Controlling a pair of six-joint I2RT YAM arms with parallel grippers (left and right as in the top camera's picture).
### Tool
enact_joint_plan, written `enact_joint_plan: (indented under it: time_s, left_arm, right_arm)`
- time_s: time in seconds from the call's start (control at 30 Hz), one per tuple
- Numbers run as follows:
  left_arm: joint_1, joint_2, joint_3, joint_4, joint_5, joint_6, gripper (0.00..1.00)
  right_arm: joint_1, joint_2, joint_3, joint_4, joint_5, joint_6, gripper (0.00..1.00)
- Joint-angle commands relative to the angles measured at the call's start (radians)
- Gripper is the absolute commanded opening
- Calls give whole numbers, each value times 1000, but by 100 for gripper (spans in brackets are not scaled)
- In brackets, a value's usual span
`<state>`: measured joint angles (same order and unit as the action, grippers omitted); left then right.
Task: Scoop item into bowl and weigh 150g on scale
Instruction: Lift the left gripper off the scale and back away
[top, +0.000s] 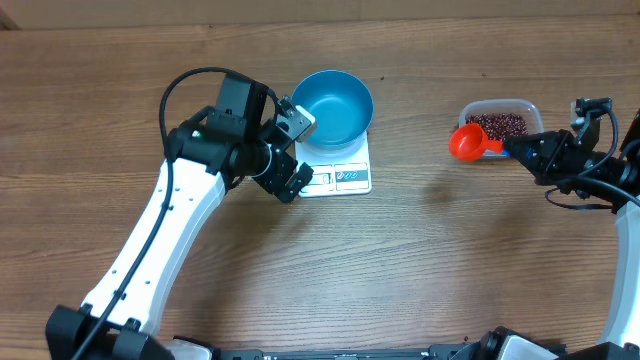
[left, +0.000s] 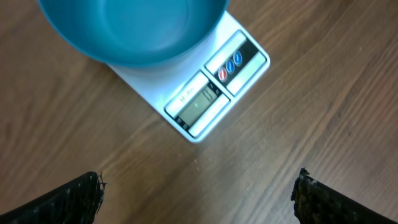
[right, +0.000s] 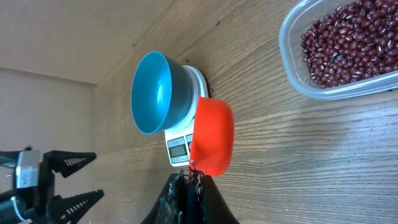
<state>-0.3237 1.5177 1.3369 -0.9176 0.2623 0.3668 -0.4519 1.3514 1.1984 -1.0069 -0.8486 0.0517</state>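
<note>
Beans (right: 348, 43): loose heap in clear tub (top: 536, 106), far right; none in the bowl yet.
Bowl (top: 333, 103): blue, empty, sitting on scale (top: 345, 178), centre-far.
Scoop (top: 466, 143): orange, at the tub's left edge, looks empty.
Right gripper (right: 188, 186): clamped on the scoop handle.
Left gripper (left: 199, 196): jaws wide apart, holding nothing, just near-left of the scale.
Step, judged: load the scoop.
Method: bring the cup right over the tub, dig under the heap, lift level, carry slowly left. Take small loads near the target.
Display: too blurred to read.
</note>
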Motion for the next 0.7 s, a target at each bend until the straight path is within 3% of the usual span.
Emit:
enact_joint_plan:
  time_s: [0.0,0.27,0.47,0.67]
  left_arm:
    - [-18,-109,-45,59,1,-20,100]
    - [-24,-306,-338,296,-66,-140,100]
    - [-24,-212,-408,335,-161,-139,100]
    - [-24,-168,-404,352,-60,-127,100]
  right_arm:
    - [-4,-5,26,2,3,-9,4]
    - [-4,-5,26,2,22,-9,4]
    - [-4,-5,26,-2,20,-8,4]
    - [-4,-5,26,-19,21,-9,4]
